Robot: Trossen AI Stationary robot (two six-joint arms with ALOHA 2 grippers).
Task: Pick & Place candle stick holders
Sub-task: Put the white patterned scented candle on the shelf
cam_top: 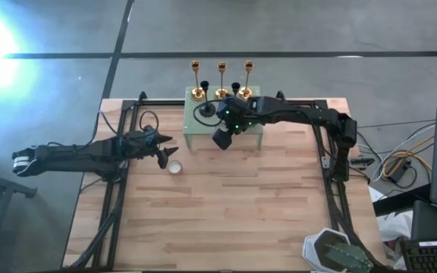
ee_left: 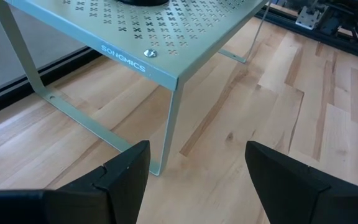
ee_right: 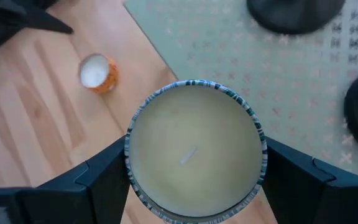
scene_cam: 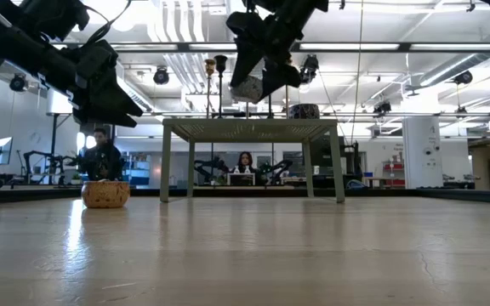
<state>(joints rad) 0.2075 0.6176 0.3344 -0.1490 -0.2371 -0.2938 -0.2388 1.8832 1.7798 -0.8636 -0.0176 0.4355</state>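
Note:
Three gold candle stick holders (cam_top: pixel 221 83) stand in a row along the far edge of the green perforated stand (cam_top: pixel 196 125). Two black holders (cam_top: pixel 205 111) (cam_top: pixel 236 89) stand by their round bases on the stand too. My right gripper (cam_top: pixel 222 138) hovers over the stand's near edge, shut on a round candle in a patterned tin (ee_right: pixel 194 149). My left gripper (cam_top: pixel 162 156) hangs open above the table left of the stand, facing the stand's corner leg (ee_left: pixel 169 118), with nothing between its fingers. My right gripper pinches the candle tin's round wall (ee_right: pixel 135 155) between its two fingers, one on each opposite side. The fingers come slanting down from above. The tin (scene_cam: pixel 247 87) is lifted clear above the stand's top, its wax face and wick turned toward the wrist.
A small orange cup candle (cam_top: pixel 174 167) sits on the wooden table near my left gripper. A potted plant (cam_top: pixel 336 254) stands at the near right corner. Black rails (cam_top: pixel 332 163) run along the table's sides. People sit in the room beyond the far edge.

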